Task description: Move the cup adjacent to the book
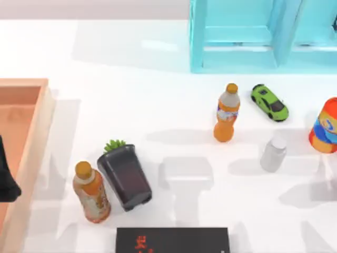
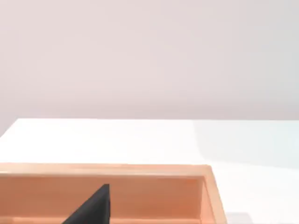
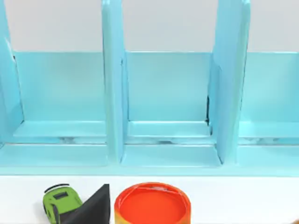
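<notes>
The book (image 1: 172,240) lies flat at the worktop's near edge, with the black plant pot (image 1: 124,177) and a tea bottle (image 1: 91,192) just behind it. That view also catches the left arm (image 1: 6,179) over the wooden tray (image 1: 31,105) at the left edge. The left wrist view adds the left gripper (image 2: 93,210) above the tray's wall. The right wrist view has the right gripper (image 3: 91,210) beside the green toy car (image 3: 58,200) and orange can (image 3: 152,203), facing the blue shelf (image 3: 113,93). Released or clenched, I cannot tell for either.

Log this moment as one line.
book at bottom edge | black pot behind it | left gripper over wooden tray | right gripper near orange can
</notes>
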`<state>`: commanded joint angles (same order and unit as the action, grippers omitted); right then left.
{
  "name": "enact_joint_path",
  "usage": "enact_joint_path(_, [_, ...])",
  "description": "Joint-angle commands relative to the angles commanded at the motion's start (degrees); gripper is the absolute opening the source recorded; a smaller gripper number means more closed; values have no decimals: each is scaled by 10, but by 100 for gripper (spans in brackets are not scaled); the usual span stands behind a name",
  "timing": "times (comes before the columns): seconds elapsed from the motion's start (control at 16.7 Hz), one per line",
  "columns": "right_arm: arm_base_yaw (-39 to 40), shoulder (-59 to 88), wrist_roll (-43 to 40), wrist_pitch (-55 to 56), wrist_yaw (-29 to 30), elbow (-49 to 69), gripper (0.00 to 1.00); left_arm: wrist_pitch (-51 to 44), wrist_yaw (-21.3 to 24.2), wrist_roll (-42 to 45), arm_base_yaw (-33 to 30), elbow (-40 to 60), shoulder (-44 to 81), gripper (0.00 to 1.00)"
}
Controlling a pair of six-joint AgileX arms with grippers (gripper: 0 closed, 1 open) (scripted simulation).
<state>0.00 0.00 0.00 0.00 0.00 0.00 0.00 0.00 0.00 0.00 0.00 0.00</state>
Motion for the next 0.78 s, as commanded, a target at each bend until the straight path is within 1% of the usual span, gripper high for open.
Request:
enact_joint_path(0.18, [-2, 4, -5, -4, -1, 1, 100, 0, 0, 0, 0, 0, 0, 100])
enact_joint_path(0.36, [-28, 46, -54, -46, -3, 26, 100, 0, 0, 0, 0, 0, 0, 100])
enact_joint_path(0.54, [-82, 130, -157, -127, 2, 89, 100, 0, 0, 0, 0, 0, 0, 100])
enact_joint_path(0.66, [-131, 199, -256, -190, 10, 154, 100, 0, 0, 0, 0, 0, 0, 100])
enact_joint_path(0.78, [-183, 267, -374, -249, 20, 227, 100, 0, 0, 0, 0, 0, 0, 100])
